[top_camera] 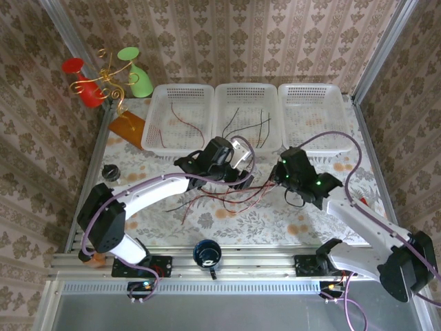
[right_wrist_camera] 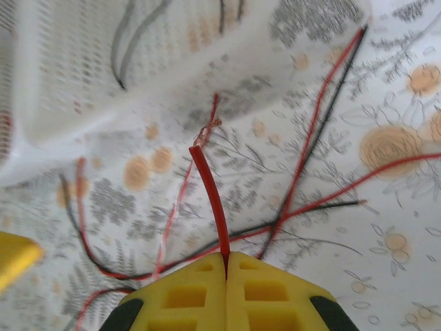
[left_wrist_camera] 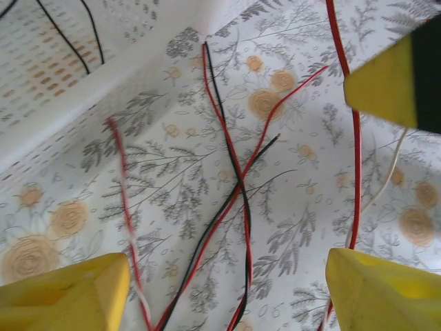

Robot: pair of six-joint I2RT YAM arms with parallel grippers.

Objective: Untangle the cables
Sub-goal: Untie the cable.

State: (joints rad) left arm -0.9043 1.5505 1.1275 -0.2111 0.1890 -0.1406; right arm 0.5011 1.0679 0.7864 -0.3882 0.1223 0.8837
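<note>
Left arm: stretched forward and to its right from the base, forearm low over the flowered tablecloth (top_camera: 262,227), wrist tipped down. Left gripper (left_wrist_camera: 227,272): jaws spread wide, nothing clamped. Below and between them the loose cables (left_wrist_camera: 234,186) lie on the cloth, red and black strands crossing one another. One blurred red strand runs just beside the left-hand finger (left_wrist_camera: 69,293); contact cannot be told.

Right arm: elbow bent, reaching forward and to its left, wrist angled down at the same tangle. Right gripper (right_wrist_camera: 226,261): jaws clenched together on a red cable (right_wrist_camera: 210,193), which rises straight out from between the tips to a frayed bare end ahead of them. Under the tips, more red and black strands cross on the cloth.

Seen from above, the two grippers sit near each other but apart, with the tangle beneath and between them.

Around: ahead of both sets of jaws, three white baskets stand side by side.
- Left basket (top_camera: 178,87) holds a thin red strand.
- Middle basket (top_camera: 247,85) holds black strands; its near wall is just beyond the jaws.
- Right basket (top_camera: 311,86) stands ahead and to the right of the right jaws.

Behind the jaws, at the table's near edge, is a dark mug (top_camera: 207,254). Far off to the left are a red vase (top_camera: 81,79) and a green vase (top_camera: 140,77).
</note>
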